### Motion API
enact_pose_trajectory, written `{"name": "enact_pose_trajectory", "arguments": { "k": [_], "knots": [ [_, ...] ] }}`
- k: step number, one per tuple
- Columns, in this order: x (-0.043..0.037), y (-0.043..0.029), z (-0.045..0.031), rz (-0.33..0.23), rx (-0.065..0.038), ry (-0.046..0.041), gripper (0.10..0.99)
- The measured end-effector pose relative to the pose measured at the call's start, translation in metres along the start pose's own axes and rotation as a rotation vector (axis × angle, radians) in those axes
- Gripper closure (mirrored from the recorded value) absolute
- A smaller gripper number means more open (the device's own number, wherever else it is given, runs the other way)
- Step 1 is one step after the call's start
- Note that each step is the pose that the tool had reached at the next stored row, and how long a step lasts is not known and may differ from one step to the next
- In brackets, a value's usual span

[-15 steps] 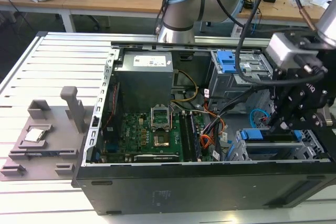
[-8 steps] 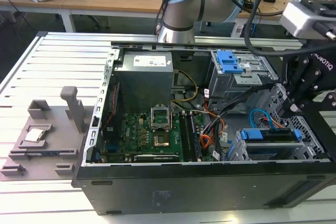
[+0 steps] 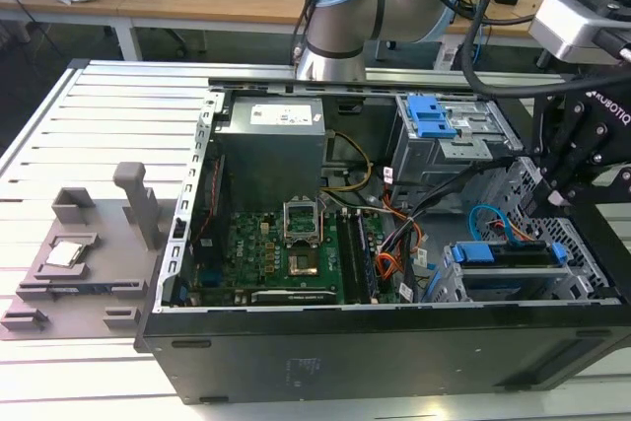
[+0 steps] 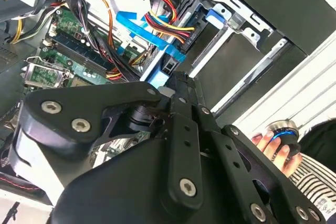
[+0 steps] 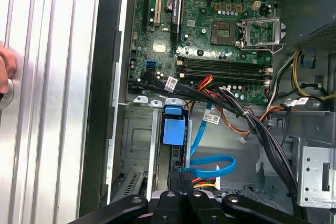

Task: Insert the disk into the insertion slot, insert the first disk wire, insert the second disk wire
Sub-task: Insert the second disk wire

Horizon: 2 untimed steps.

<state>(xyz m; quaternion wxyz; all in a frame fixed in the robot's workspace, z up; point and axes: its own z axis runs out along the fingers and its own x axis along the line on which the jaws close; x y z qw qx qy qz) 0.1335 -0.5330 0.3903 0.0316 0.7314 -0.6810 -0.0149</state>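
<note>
The disk (image 3: 505, 256), in its bright blue carrier (image 5: 174, 127), lies inside the insertion slot (image 3: 463, 288), a low grey metal cage at the case's corner on the exterior view's right. My black gripper (image 3: 554, 202) hangs over the disk's far end. A flat blue disk wire (image 5: 211, 162) loops to a black plug that sits right at my fingertips (image 5: 180, 174), and the fingers are shut with nothing between them. A second plug with red, yellow and black wires (image 4: 167, 23) sits beside the blue wire (image 4: 140, 29), close to my gripper (image 4: 181, 80).
The open case holds a green motherboard (image 3: 296, 244), a grey power supply (image 3: 271, 150) and a taller grey bay with a blue latch (image 3: 432, 117). Cable bundles (image 5: 252, 124) cross beside the cage. A person's hand (image 4: 275, 145) rests on a round knob outside the case.
</note>
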Motion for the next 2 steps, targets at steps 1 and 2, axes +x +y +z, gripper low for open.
{"name": "enact_pose_trajectory", "arguments": {
  "k": [1, 2],
  "knots": [
    [0.0000, 0.0000, 0.0000, 0.000, 0.000, 0.0001, 0.980],
    [0.0000, 0.0000, -0.0001, 0.000, 0.000, 0.0000, 0.980]
  ]
}}
